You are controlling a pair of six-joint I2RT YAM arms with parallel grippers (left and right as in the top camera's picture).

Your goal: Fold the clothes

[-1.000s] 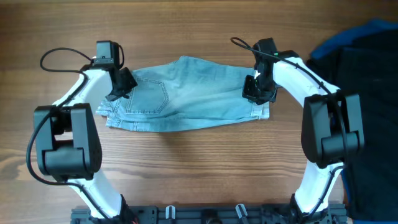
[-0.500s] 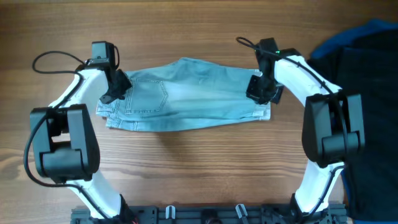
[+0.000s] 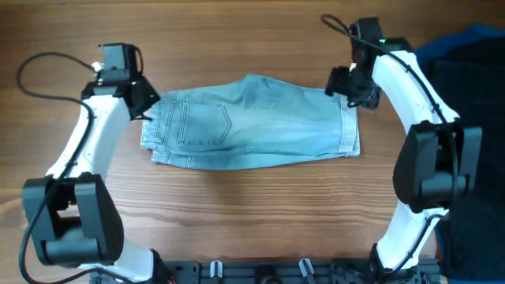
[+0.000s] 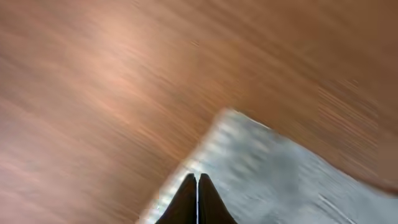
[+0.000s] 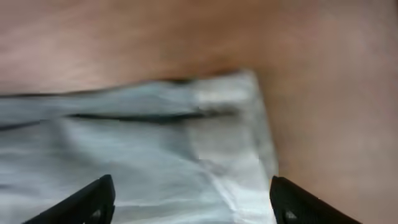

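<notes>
- Brown wood is all around: the table (image 3: pixel 252 205) has pale denim shorts (image 3: pixel 252 126) lying flat in the middle, one pocket up.
- More black and blue clothes (image 3: pixel 473 71) wait in a pile at the far right edge.
- The left hand (image 3: pixel 147 101) sits at the top corner on the pocket side. Its fingers (image 4: pixel 189 202) are pressed together, and no cloth is between them.
- The right hand (image 3: pixel 345 83) is spread wide over the other top corner, holding nothing.
- I think the shorts are part folded, between folds.
- Next, both hands need to pinch a corner each, so the left hand must open first.
</notes>
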